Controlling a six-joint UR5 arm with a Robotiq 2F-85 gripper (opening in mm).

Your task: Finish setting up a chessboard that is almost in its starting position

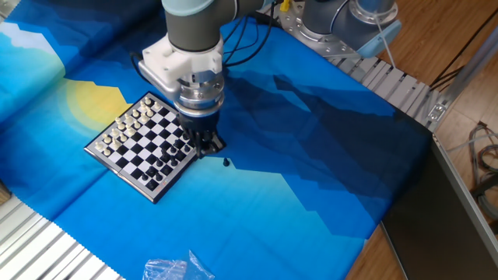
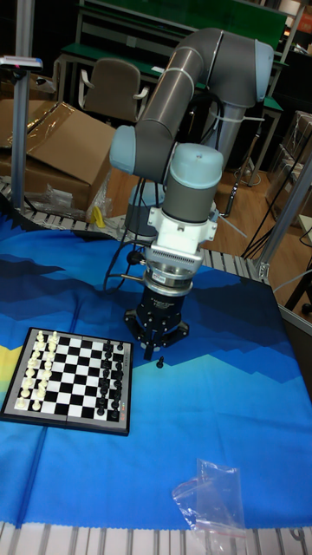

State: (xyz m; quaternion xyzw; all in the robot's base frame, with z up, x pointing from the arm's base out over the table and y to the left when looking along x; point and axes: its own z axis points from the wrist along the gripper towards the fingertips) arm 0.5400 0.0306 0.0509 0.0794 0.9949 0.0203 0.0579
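Note:
The chessboard (image 1: 148, 145) (image 2: 76, 375) lies on the blue cloth, with white pieces along one side and black pieces along the other. One small black piece (image 1: 226, 162) (image 2: 161, 362) stands alone on the cloth, just off the board's black side. My gripper (image 1: 205, 146) (image 2: 152, 349) points straight down, low over the cloth at the board's corner and right beside that stray piece. Its fingers are closed, with nothing between them. The arm hides part of the board's right-hand corner in the fixed view.
A crumpled clear plastic bag (image 1: 175, 269) (image 2: 212, 499) lies on the cloth near the front edge. The arm's base (image 1: 350, 19) sits at the table's far side. Bare metal slats (image 1: 39, 249) border the cloth. Cardboard boxes (image 2: 61, 143) stand behind the table.

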